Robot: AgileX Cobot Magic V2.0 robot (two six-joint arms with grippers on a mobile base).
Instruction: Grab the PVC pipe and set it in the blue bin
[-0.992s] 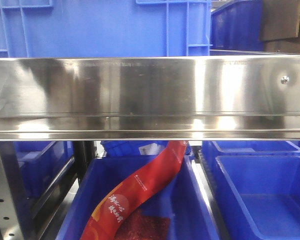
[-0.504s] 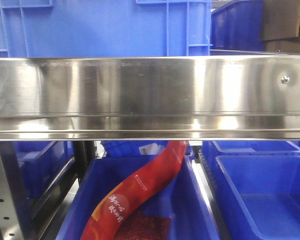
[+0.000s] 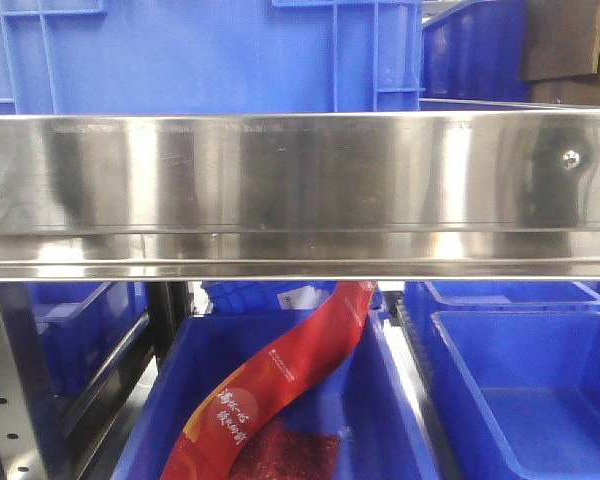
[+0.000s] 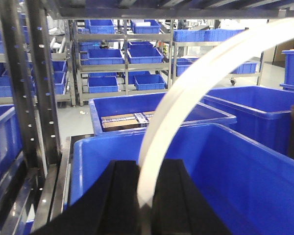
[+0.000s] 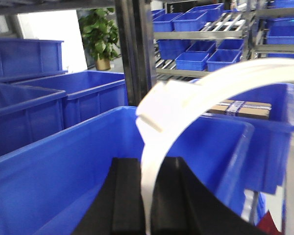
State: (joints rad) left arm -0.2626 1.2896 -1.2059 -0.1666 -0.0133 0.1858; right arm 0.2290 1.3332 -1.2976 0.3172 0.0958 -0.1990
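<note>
In the left wrist view my left gripper (image 4: pixel 146 169) is shut on a white curved PVC pipe strap (image 4: pixel 179 93), which arches up and to the right over a blue bin (image 4: pixel 245 171). In the right wrist view my right gripper (image 5: pixel 149 166) is shut on a white curved strap (image 5: pixel 225 78) with a stepped ridge; it arches to the right over a blue bin (image 5: pixel 49 171). I cannot tell whether these are one piece or two. The tab with the hole is not visible. Neither gripper shows in the front view.
A steel shelf rail (image 3: pixel 300 190) spans the front view. Below it are a blue bin (image 3: pixel 380 420) holding a red packet (image 3: pixel 280 380) and another blue bin (image 3: pixel 540 400) at the right. Perforated uprights (image 4: pixel 36 83) and more blue-bin racks stand around.
Only the reflections on the steel rail have shifted; a dark patch now shows around the screw at the right. The bins and the red packet have not moved.
</note>
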